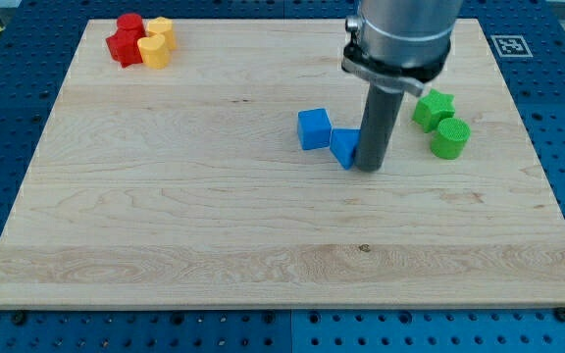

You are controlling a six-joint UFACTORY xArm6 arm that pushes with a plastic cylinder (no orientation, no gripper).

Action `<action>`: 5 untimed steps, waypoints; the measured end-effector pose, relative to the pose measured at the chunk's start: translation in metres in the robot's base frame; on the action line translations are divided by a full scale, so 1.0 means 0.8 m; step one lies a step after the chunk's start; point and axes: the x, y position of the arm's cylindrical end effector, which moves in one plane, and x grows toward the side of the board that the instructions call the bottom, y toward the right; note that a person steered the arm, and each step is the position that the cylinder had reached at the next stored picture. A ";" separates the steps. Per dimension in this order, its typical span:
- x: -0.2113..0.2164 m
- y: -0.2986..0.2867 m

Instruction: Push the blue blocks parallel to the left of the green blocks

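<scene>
A blue cube sits near the board's middle. A second blue block, triangular, lies just right of it and touches it. My tip rests against the right side of that triangular blue block and hides part of it. Two green blocks sit to the right: a star-shaped one and a round one just below it, touching. The tip stands between the blue pair and the green pair, a short gap left of the green blocks.
Red blocks and yellow blocks are clustered at the wooden board's top left corner. The arm's grey body hangs over the top centre-right. A marker tag sits beyond the top right corner.
</scene>
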 end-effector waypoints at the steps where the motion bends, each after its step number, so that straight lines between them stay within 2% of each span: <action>1: -0.007 0.000; 3: 0.064 -0.013; 4: -0.003 -0.038; 5: -0.017 -0.038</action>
